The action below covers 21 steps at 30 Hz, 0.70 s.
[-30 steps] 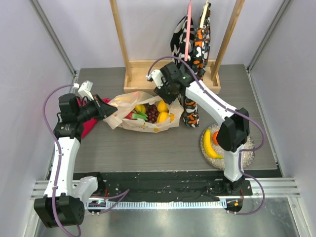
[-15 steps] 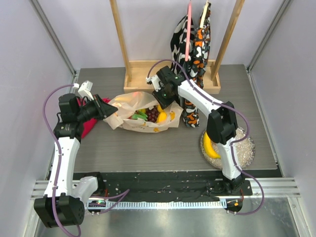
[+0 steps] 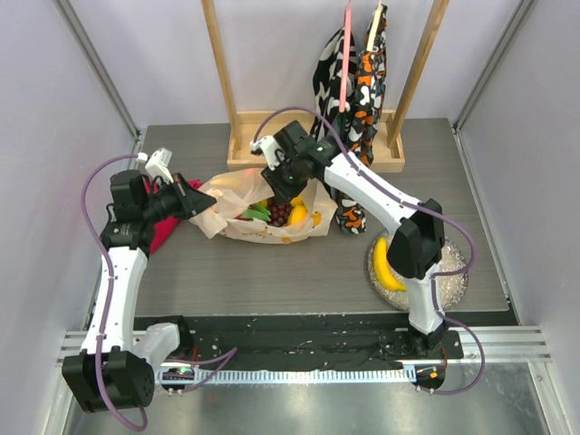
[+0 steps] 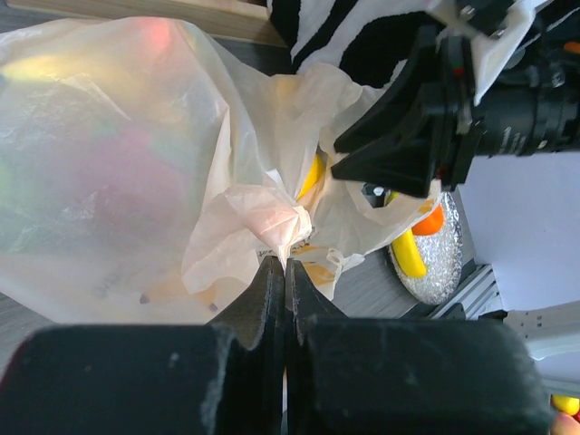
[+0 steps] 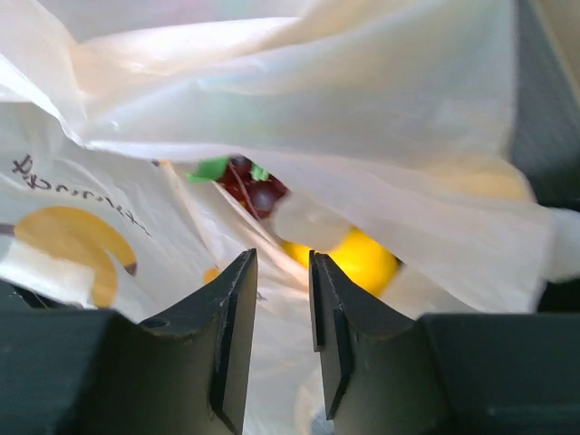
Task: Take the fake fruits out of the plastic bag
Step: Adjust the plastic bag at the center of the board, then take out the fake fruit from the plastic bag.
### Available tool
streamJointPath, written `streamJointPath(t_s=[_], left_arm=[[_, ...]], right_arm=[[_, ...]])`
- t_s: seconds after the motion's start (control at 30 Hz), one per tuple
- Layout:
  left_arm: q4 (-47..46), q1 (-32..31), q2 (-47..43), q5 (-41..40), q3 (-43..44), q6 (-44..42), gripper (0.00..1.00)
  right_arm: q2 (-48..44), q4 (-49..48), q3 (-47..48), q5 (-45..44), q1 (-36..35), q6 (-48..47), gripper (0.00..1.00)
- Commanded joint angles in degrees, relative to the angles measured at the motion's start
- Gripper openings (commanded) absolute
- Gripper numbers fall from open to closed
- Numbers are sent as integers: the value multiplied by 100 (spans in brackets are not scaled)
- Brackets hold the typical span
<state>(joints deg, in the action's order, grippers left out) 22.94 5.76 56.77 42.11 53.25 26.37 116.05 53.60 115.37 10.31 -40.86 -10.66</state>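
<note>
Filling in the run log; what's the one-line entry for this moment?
left gripper: shut on plastic bag | right gripper: open, at bag mouth | in bag: grapes, yellow fruit | on plate: banana, orange

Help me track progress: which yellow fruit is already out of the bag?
The banana on the glittery plate, right of the bag. The other yellow fruit sits inside the bag, beside the grapes.

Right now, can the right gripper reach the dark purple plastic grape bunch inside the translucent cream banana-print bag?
Probably yes: the right gripper sits at the mouth of the plastic bag, jaws part open, and the grape bunch shows bare through a gap. Loose film beside it could get pinched too.
</note>
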Motion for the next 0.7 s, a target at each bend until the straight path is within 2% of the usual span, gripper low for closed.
streamJointPath(t_s=[0.0,0.07,0.13,0.2,0.3,0.4,0.6,0.63,0.67], left_arm=[[-220,22,36,131,291,-44,0],[-202,22,36,122,317,-62,0],[-167,31,18,114,343,-97,0],[-123,31,18,113,344,-114,0],[-114,31,0,87,273,-115,0],[-140,31,-17,87,229,-114,0],[-158,31,35,96,229,-97,0],[-184,31,36,87,221,-97,0],[-193,22,27,78,212,-97,0]], right_arm=[[461,-157,37,-142,-27,265,36],[742,-166,274,-553,-18,388,36],[840,-35,450,-810,17,485,47],[744,18,355,-1003,34,521,63],[516,115,-337,-1187,34,678,75],[261,80,-909,-1171,26,828,79],[155,168,-1315,-1171,25,863,89],[164,151,-1359,-1110,8,855,89],[181,142,-1386,-1101,8,863,84]])
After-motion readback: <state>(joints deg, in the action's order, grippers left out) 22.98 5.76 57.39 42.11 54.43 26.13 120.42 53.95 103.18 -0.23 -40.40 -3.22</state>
